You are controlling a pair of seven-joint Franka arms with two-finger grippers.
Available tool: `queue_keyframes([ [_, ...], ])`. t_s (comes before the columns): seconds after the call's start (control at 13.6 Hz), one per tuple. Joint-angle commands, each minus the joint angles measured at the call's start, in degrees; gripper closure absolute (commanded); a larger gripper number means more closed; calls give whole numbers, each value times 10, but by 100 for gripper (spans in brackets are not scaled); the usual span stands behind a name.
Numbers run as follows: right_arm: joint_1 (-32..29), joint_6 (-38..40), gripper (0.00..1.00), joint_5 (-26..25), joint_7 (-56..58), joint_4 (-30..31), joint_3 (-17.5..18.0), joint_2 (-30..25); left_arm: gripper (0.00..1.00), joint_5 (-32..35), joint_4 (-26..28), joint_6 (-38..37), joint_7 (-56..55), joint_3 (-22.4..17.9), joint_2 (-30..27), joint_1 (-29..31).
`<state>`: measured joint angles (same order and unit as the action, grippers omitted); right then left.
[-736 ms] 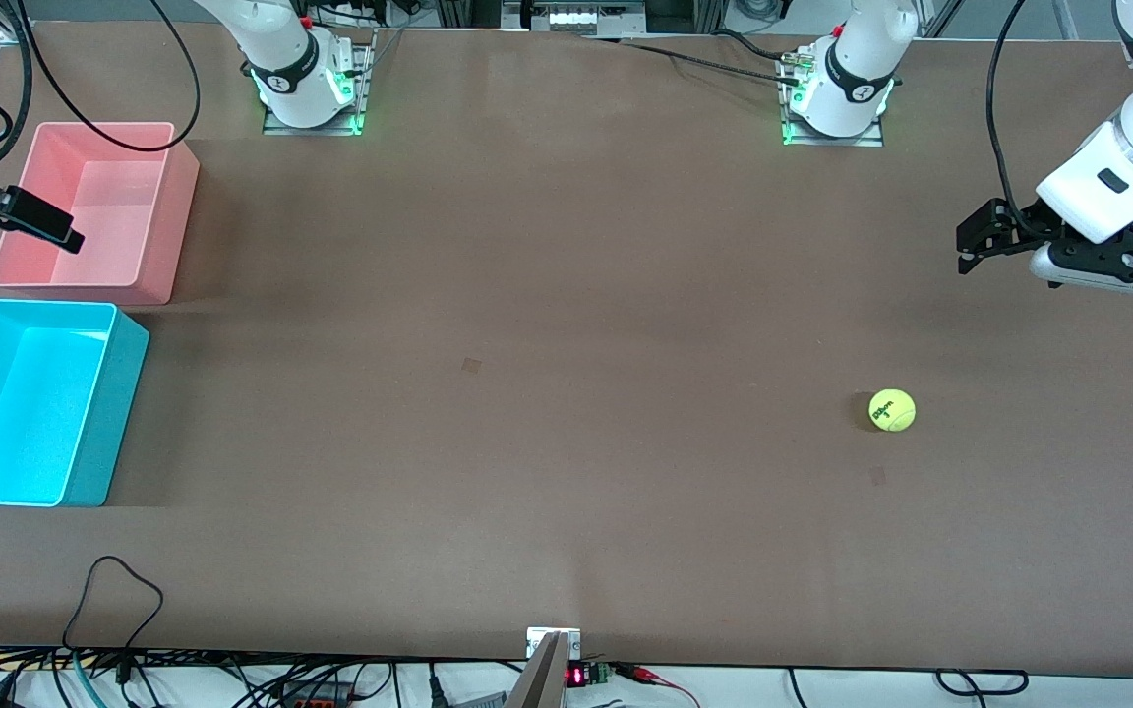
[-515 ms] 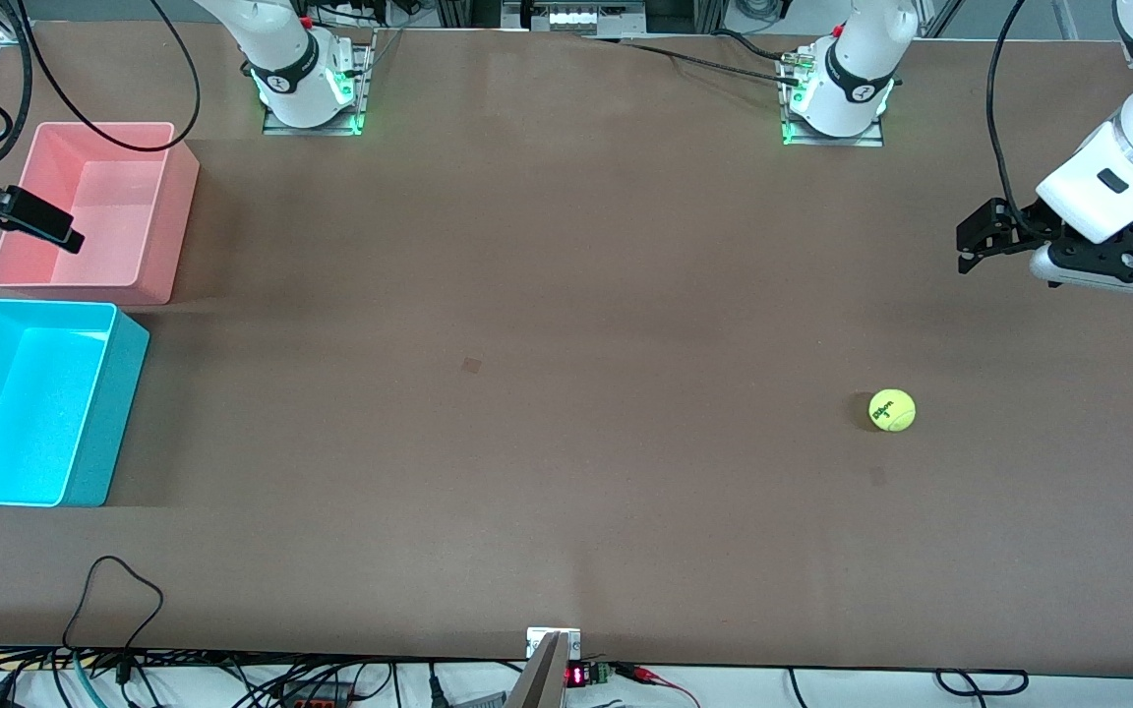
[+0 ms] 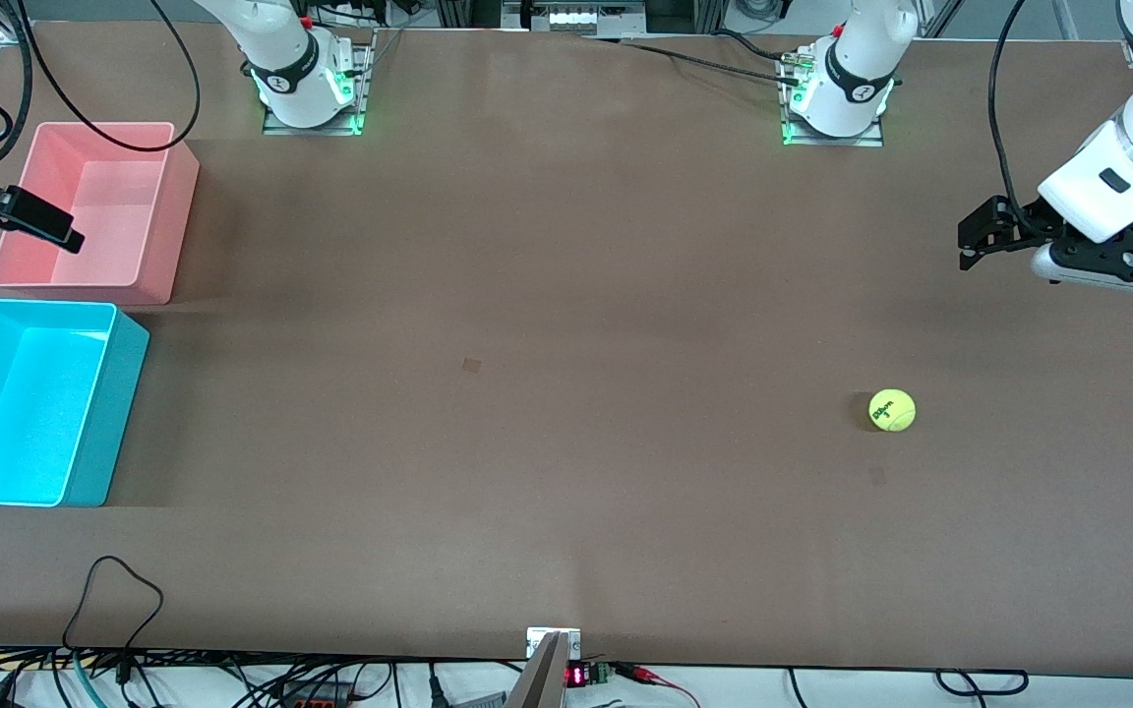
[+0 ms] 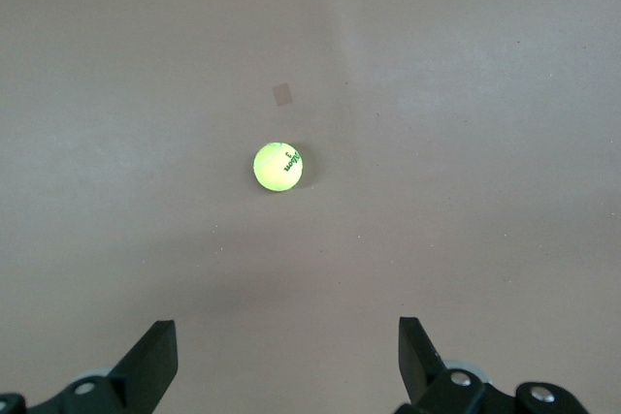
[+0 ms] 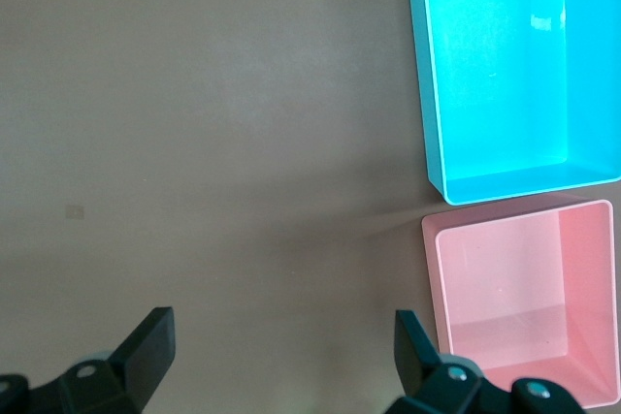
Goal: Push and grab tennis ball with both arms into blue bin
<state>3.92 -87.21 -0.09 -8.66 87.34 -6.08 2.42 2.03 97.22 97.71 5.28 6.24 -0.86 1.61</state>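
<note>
1. I see the tennis ball [image 3: 892,410] lying alone on the brown counter [image 3: 566,492], toward the left arm's end, with its dark lettering turned up. Nothing touches it.
2. The left tool [image 3: 972,241] hangs in the air over the counter at the left arm's end, well apart from the ball. In the left wrist view its two fingers [image 4: 150,364] are spread wide and hold nothing, and the ball [image 4: 277,166] shows on the counter between their lines, but well ahead of them.
3. A small darker square mark [image 3: 471,365] sits on the counter near the middle, and a second faint one [image 3: 878,476] lies just nearer to the front camera than the ball.
4. The blue bin [image 3: 124,413] stands at the right arm's end of the counter, open side up, and I see nothing inside it. The pink bin [image 3: 168,211] stands just beside it, farther from the front camera.
5. The right tool [image 3: 60,234] hovers over the pink bin. In the right wrist view its fingers [image 5: 146,348] are also spread wide, gripping nothing, and both bins [image 5: 432,94] show below it.
6. The ball and the blue bin are well apart, at the two ends of the counter.
</note>
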Motion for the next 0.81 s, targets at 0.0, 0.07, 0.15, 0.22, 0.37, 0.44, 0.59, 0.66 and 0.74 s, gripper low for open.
queue_keyframes([
  [0.0, 0, 8, 0, -3, -1, -2, 0, -6, 0, -4, -18, -17, 4, 5, 9, 4],
  [0.07, 0, 8, 0, -3, -2, -2, -1, -6, 0, -4, -18, -23, 4, 5, 9, 2],
  [0.15, -1, 7, 0, -2, -4, -3, -1, -6, 0, -5, -19, -31, 4, 5, 9, 2],
  [0.22, -1, 7, 0, -1, -7, -2, -1, -6, 0, -6, -21, -40, 4, 5, 9, 3],
  [0.37, -2, -1, 0, 3, -7, -3, -2, -1, 0, -5, -31, -43, 4, 4, 18, 3],
  [0.44, -2, -2, 0, 9, -7, -3, -2, 1, 0, -5, -35, -43, 5, 4, 22, 4],
  [0.59, -1, 2, 0, 11, -7, -2, -2, 2, 0, -4, -37, -43, 10, 4, 31, 3],
  [0.66, -1, 1, 0, 11, -7, -2, -2, 2, 0, -4, -37, -43, 8, 4, 33, 1],
  [0.74, -1, 0, 0, 11, -7, -2, -2, 3, 27, -3, -38, -43, 4, 4, 38, -1],
])
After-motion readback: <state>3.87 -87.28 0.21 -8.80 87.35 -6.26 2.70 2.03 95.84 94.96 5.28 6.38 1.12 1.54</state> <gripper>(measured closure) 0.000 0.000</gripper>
